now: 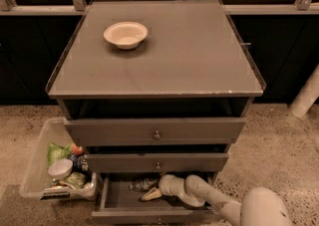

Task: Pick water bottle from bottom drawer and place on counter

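Observation:
The bottom drawer (113, 201) is pulled out at the foot of the cabinet. The water bottle (142, 184) lies on its side at the back of the drawer, partly under the drawer above. My gripper (149, 194) reaches into the drawer from the right, just in front of and below the bottle. The white arm (209, 197) comes in from the lower right. The counter (179, 51) is the flat grey top of the cabinet.
A white bowl (125, 35) sits at the back left of the counter. The two upper drawers (156, 131) stand slightly open above the bottom one. A clear bin (37, 170) with snack packets stands on the floor at the left.

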Controlling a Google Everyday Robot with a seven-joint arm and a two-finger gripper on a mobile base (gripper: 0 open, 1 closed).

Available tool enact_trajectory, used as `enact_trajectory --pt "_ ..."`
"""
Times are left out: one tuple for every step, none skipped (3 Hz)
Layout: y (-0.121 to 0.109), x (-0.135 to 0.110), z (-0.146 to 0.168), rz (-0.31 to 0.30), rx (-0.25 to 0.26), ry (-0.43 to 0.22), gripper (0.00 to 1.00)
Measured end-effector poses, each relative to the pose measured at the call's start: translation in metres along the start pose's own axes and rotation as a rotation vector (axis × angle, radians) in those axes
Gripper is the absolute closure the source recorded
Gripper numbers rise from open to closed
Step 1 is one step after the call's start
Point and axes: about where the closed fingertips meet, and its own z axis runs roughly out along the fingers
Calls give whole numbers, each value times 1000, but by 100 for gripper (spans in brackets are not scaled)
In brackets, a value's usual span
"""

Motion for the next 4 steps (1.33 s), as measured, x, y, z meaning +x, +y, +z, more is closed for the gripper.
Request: enact_trajectory --pt "0 6 7 -46 -19 19 0" --pt "5 17 10 -75 -39 53 0" --pt "5 17 10 -76 -40 55 0" --pt "5 17 10 -76 -40 55 19"
